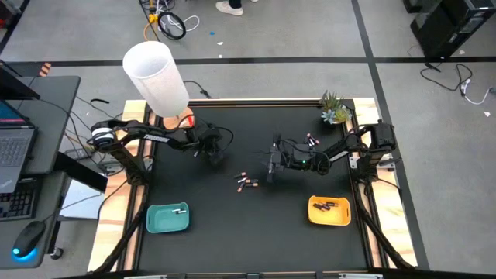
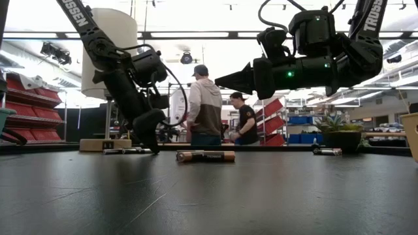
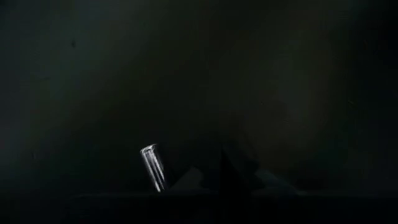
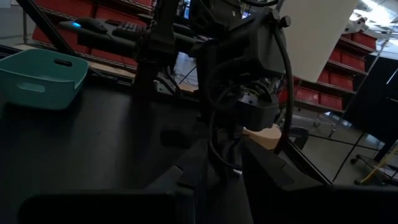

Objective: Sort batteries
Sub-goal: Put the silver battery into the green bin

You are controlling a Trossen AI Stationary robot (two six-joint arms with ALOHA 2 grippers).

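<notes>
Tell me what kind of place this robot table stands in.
Probably a workshop or robotics lab, not a home. Red parts bins line shelving, two people stand among more racks behind the table, and a desk with a laptop and loose cables stands on the grey floor.

Both arms are matte black, built of blocky jointed segments, each with white "TROSSEN" lettering along a link and loops of black cable running from joint to joint. The right arm's black, two-fingered right hand tapers to a dark cone, and a small green light glows on the wrist housing behind it. The left arm's black left hand narrows to a slim dark tip below a bulky rounded wrist wrapped in cable.
</notes>
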